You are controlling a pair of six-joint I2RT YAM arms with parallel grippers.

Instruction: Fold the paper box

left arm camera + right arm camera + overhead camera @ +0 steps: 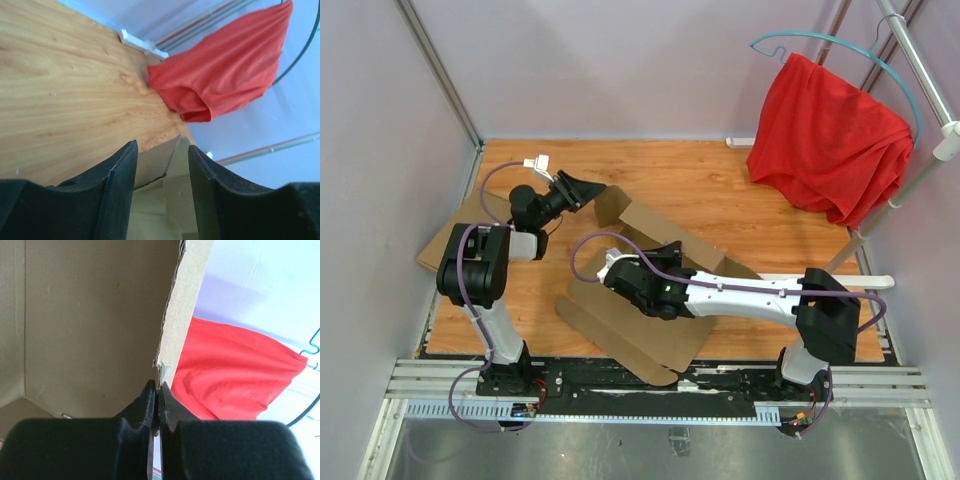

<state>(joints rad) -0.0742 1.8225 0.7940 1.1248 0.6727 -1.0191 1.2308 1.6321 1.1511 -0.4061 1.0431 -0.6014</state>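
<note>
The paper box (625, 335) lies half-folded in the middle of the wooden table (720, 190), its base flat and its back walls raised. My right gripper (613, 268) reaches in from the right. In the right wrist view it (158, 386) is shut on the lower corner of an upright cardboard wall (90, 315). My left gripper (590, 190) sits at the box's far-left raised flap (612, 205). In the left wrist view it (162, 146) is open, with a corner of the flap (155, 165) standing between its fingers (120, 170), clear of both.
A second, flat piece of tan cardboard (435, 248) lies under the left arm at the table's left edge. A red cloth (830, 140) hangs on a hanger from a metal rack (920, 70) at the back right. Walls enclose the table on the left and at the back.
</note>
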